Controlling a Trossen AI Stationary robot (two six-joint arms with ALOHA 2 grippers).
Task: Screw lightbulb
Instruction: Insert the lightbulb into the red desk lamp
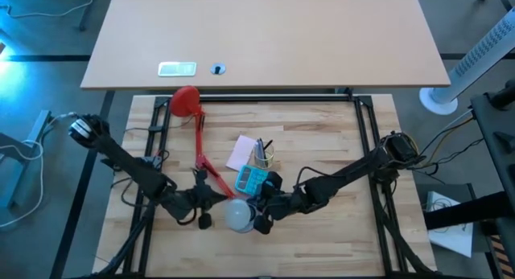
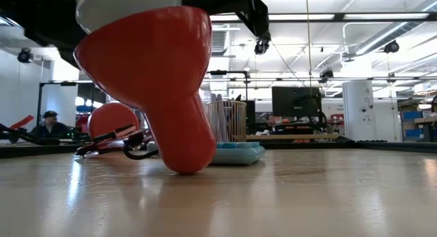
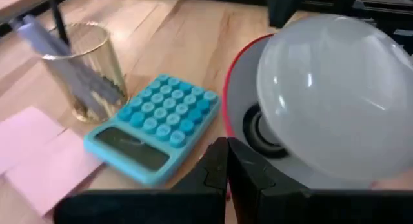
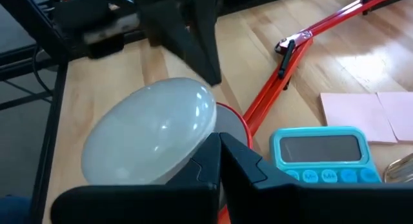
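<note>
Two arms meet at the near edge of the counter, over the lamp's red shade, which lies tipped with its mouth up. The lightbulb sits at that mouth, its white dome above the socket; the left wrist view shows it tilted, not yet square in the hole. Right gripper is at the shade's rim, left gripper is at the shade's other side; whether either is clamped or apart I cannot tell. Just beside them lie a blue calculator, a pen cup and pink notes. My worry: turning it crooked could cross the thread or roll the shade away.
</note>
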